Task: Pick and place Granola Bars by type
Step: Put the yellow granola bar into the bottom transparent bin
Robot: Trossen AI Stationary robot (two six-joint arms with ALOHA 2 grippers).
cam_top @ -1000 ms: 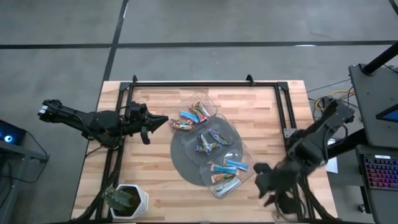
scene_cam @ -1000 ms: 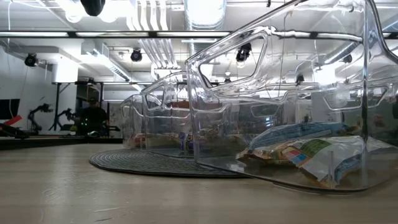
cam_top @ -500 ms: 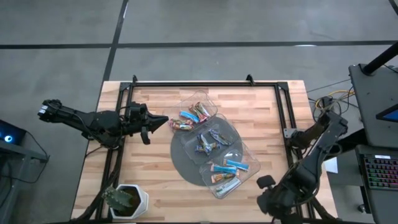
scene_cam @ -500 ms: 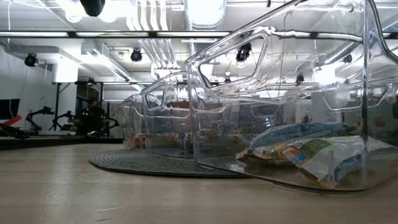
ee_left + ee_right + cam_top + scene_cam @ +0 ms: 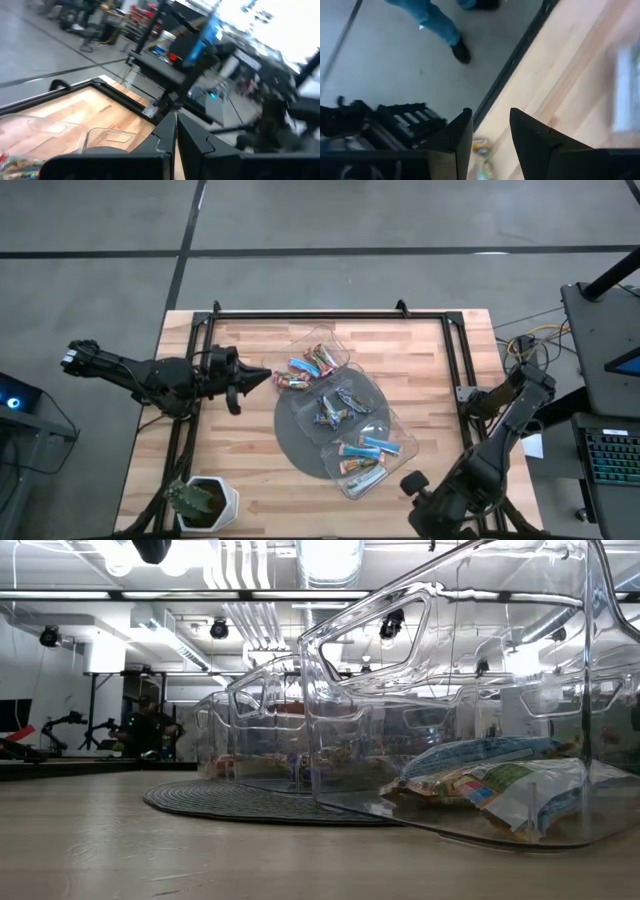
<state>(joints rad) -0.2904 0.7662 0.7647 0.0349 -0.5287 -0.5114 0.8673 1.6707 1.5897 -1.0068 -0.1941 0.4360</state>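
Observation:
Granola bars in shiny blue, orange-brown, green and purple wrappers lie in three clear trays, far (image 5: pixel 316 363), middle (image 5: pixel 338 408) and near (image 5: pixel 366 455), which stand on a grey disc (image 5: pixel 292 442). The low view shows bars (image 5: pixel 478 785) on the near tray's floor. My left gripper (image 5: pixel 265 372) hovers shut, left of the far tray, pointing level toward the trays (image 5: pixel 176 122). My right gripper (image 5: pixel 408 483) hangs open over the table's near edge, right of the near tray (image 5: pixel 490 127). A small blurred colourful thing (image 5: pixel 481 148) shows low between its fingers; I cannot tell what it is or whether it touches them.
A plant in a white pot (image 5: pixel 205 502) stands at the table's near left corner. Black rails (image 5: pixel 330 313) frame the table's far, left and right sides. A person's leg in blue trousers (image 5: pixel 437 22) stands on the floor beyond the table edge. Bare wood (image 5: pixel 250 465) lies left of the disc.
My right gripper has swung toward the table's near edge and a little left, sinking and tipping further down. The trays and bars have kept still.

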